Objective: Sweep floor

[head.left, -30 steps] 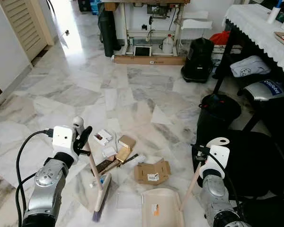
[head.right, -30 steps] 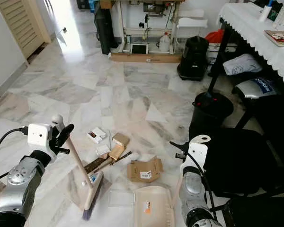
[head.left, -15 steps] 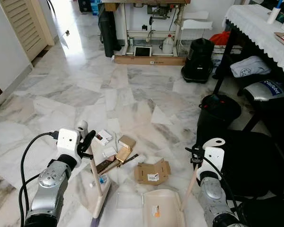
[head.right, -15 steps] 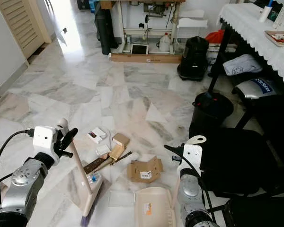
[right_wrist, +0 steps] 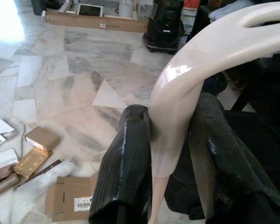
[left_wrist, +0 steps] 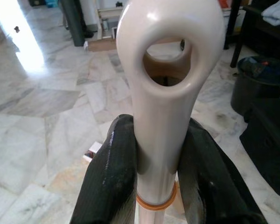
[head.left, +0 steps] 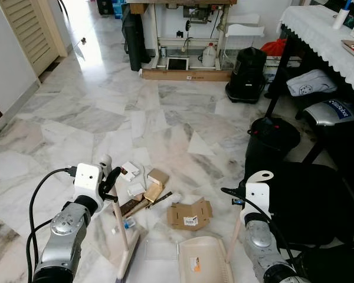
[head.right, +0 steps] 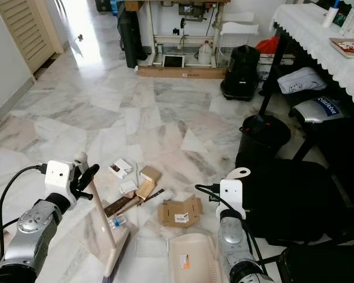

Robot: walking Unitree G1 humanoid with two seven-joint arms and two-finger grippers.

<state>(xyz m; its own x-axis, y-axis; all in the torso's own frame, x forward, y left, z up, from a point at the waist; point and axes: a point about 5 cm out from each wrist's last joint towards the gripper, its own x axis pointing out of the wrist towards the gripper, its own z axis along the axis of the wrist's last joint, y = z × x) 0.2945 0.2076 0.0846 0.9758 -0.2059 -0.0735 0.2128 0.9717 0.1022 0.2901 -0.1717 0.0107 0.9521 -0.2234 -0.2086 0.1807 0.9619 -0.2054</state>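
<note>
Broom (head.left: 123, 236) clamped in left gripper (left_wrist: 154, 158), bristles cut off; right gripper (right_wrist: 170, 154) clamps dustpan (head.left: 202, 260) handle.

— What's ahead of me, past the litter?

— A sewing machine table (head.left: 186, 23) against the far wall, with a long cardboard tube (head.left: 186, 75) lying on the floor at its foot and a white jug (head.left: 209, 56) just behind the tube.

— And to my right?

— A worktop with a white lace cloth (head.left: 324, 29), a bottle (head.left: 342, 15) standing on it. Under it I see a folded white garment (head.left: 310, 82). A black vacuum cleaner (head.left: 246, 75) stands near the worktop's leg, and a round black bin (head.left: 274, 134) sits closer to me.

— On my left?

— A louvred door (head.left: 30, 29), and sunlight glaring on the marble floor (head.left: 106, 112).
</note>
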